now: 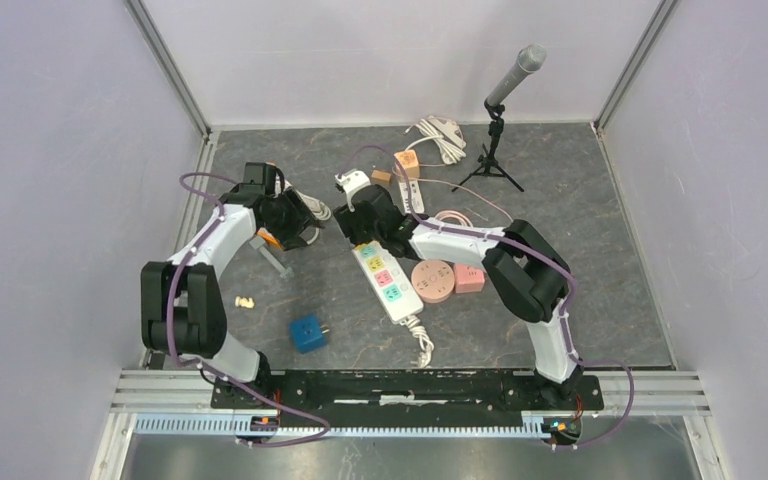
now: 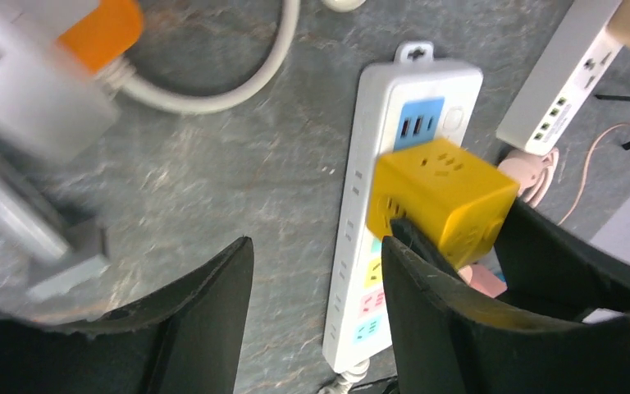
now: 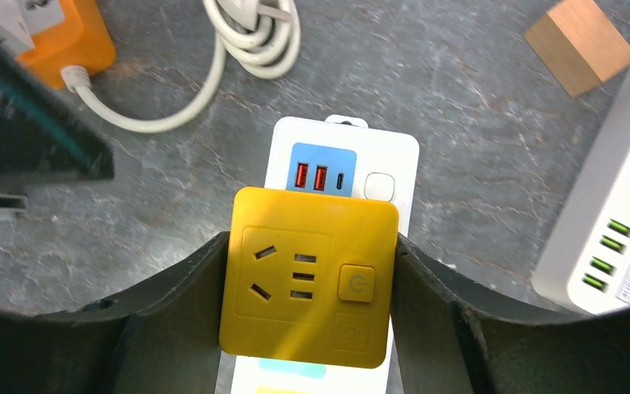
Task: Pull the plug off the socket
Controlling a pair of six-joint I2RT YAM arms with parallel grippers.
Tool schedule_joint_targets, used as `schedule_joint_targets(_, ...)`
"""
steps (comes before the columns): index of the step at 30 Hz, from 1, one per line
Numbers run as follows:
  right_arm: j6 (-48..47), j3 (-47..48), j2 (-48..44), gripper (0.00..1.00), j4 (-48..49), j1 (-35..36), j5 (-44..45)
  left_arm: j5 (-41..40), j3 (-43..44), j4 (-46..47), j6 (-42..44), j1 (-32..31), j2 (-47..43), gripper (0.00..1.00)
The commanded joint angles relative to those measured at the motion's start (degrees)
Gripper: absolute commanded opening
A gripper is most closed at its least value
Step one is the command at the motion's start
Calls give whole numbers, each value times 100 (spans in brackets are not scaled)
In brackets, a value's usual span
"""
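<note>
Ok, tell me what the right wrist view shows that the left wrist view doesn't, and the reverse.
Only the right wrist view: the top face of the yellow cube with its button, the right hand closed on its sides, a wooden block. Only the left wrist view: the left hand open, holding nothing, a pink round socket. Both: the cube on the white power strip, the orange plug with its white cable, a second white strip.

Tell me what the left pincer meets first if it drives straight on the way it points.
The left pincer likely meets bare table beside the white power strip; depth unclear. The yellow cube, held by the right pincer, sits aside.
</note>
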Motion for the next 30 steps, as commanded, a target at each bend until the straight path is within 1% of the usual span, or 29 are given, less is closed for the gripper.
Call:
schedule_joint_targets(1, -381, -449, -586, 48, 545, -234, -435, 758, 359, 888, -289, 2, 537, 64)
schedule_joint_targets(3, -395, -460, -578, 51, 554, -306, -726, 921, 413, 1202, -374, -36, 822, 63)
schedule_joint_targets(5, -360, -436, -529, 56, 520, -389, -1015, 963, 529, 1423, -378, -132, 1091, 62)
schedule_joint_targets(8, -245, -365, -462, 74, 384, -467, -1258, 796, 758, 1490, -278, -306, 1421, 61)
schedule_joint_targets(9, -183, -341, -453, 79, 316, -481, -1256, 711, 811, 1487, -243, -351, 1495, 61)
schedule_joint_targets(10, -164, -329, -455, 82, 274, -490, -1461, 607, 858, 1486, -204, -396, 1576, 61)
schedule_joint_targets(13, -138, -334, -470, 85, 188, -494, -1579, 487, 878, 1671, -156, -443, 1701, 61)
schedule_joint_targets(17, -168, -267, -388, 85, 91, -488, -1617, 586, 967, 1715, -88, -513, 1884, 61)
schedule_joint_targets(19, -171, -214, -361, 83, 0, -478, -1577, 602, 1020, 1714, 36, -559, 1957, 58)
schedule_joint_targets(21, -179, -180, -295, 78, 21, -460, -1438, 609, 1090, 1710, 189, -594, 2071, 52)
schedule_joint_targets(22, -147, -87, -229, 73, -38, -460, -1344, 635, 1125, 1666, 226, -597, 2145, 47)
schedule_joint_targets(24, -149, 282, -66, 64, -483, -449, -1306, 743, 1208, 1531, 293, -603, 2252, 43)
schedule_joint_targets(28, -197, 395, -24, 48, -484, -407, -968, 675, 1118, 1530, 412, -623, 2326, 42)
schedule_joint_targets(29, -154, 422, 2, 42, -463, -407, -974, 704, 1069, 1529, 426, -623, 2350, 42)
schedule_joint_targets(30, -90, 434, 27, 33, -446, -404, -1015, 738, 1032, 1529, 441, -630, 2379, 42)
